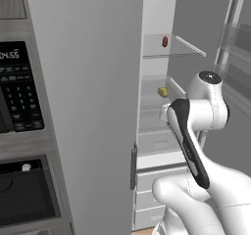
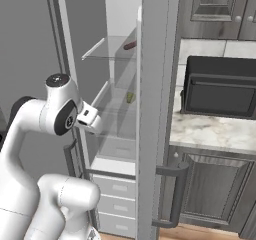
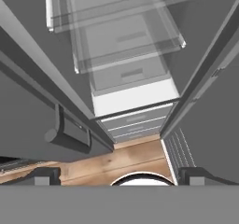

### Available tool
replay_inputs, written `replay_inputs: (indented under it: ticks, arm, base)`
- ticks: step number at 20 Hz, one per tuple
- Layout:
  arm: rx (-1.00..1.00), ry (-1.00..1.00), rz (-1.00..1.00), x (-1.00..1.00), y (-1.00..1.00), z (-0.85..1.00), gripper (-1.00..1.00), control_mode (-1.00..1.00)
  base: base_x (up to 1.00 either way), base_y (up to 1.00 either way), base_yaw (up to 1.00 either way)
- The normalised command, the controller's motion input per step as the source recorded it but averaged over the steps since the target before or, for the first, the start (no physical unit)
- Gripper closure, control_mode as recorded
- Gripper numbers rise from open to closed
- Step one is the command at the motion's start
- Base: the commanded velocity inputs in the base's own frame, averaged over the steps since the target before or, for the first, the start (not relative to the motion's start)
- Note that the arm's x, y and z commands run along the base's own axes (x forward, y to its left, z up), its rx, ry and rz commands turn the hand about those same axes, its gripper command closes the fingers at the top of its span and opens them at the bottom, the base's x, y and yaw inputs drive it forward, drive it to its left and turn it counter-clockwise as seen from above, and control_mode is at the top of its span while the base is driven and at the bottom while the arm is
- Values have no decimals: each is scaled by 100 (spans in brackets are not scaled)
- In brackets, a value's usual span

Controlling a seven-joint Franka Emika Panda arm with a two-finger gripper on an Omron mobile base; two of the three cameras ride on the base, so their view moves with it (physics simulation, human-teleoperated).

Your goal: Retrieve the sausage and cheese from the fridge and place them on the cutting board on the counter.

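Fridge was open, nothing grabbed yet

My gripper was spread wide and empty, tips at the bottom corners of the hand view, pointed down at the white drawers and wood floor instead of the food. In the left base view the sausage sat upper center-right on the top glass shelf, the cheese on the shelf below, mid-frame. I figured the trick was to tilt the wrist up first, go in between the doors, stay clear of the shelf edges, and take one item at a time.
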Motion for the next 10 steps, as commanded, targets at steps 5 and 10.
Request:
replay_inputs:
  ticks: [5, 10]
  arm:
    - [0, -13, 0, 15, -19, 40, -100, -100]
    - [0, -7, 1, 64, -21, 3, -100, -100]
  base:
    - [0, 0, 0]
    - [0, 0, 0]
